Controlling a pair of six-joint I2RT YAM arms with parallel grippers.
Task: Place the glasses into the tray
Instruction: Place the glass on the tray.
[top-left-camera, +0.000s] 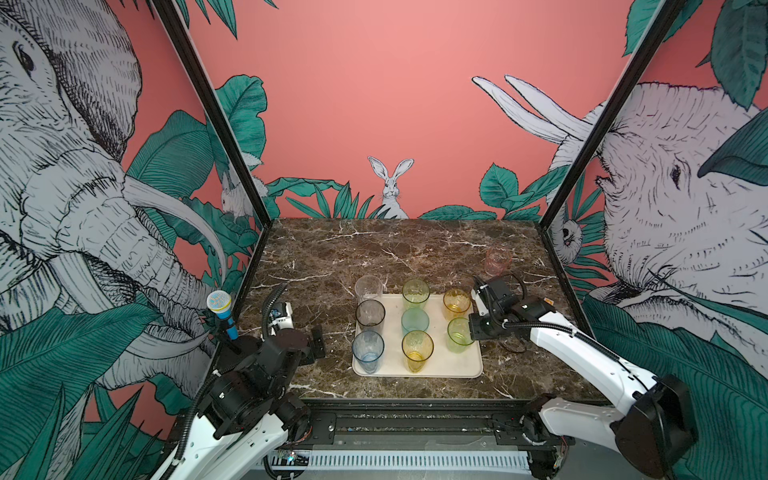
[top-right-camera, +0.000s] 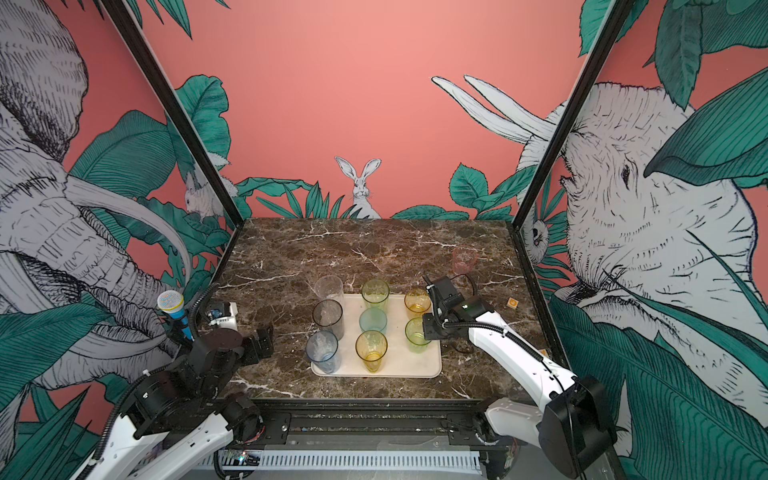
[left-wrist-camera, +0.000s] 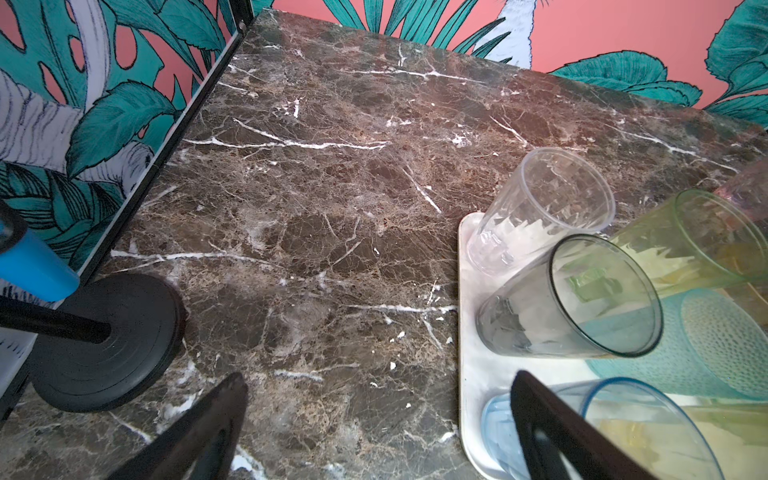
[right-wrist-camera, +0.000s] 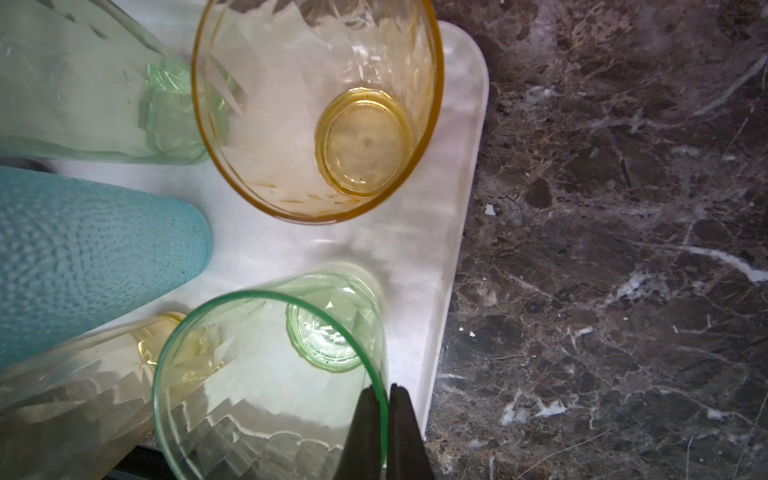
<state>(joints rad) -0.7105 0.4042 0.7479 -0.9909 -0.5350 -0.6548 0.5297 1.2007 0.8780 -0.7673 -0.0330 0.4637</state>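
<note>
The tray (top-left-camera: 453, 363) lies on the marble tabletop (top-left-camera: 374, 249) and carries eight tumblers, all upright. Along its left side stand the clear glass (top-left-camera: 368, 286) on the far corner, the grey glass (top-left-camera: 370, 313) in the middle and the blue glass (top-left-camera: 368, 351) nearest the front. Down the tray's centre are the tall green glass (top-left-camera: 415, 293), the short teal glass (top-left-camera: 415, 321) and the yellow glass (top-left-camera: 417, 351). On its right side are the amber glass (top-left-camera: 456, 304) and, nearer the front, the pale green glass (top-left-camera: 459, 336).

The right gripper (right-wrist-camera: 385, 399) is pinched tight on the pale green glass's rim, one finger inside the wall and one outside. The pink glass (top-left-camera: 498, 261) stands on the tabletop beyond the tray's far right corner, well apart from it.

The left gripper (left-wrist-camera: 378, 382) hangs just off the tray's left edge, spread wide and holding nothing. A toy microphone (top-left-camera: 220, 305) stands farther left of the tray.
</note>
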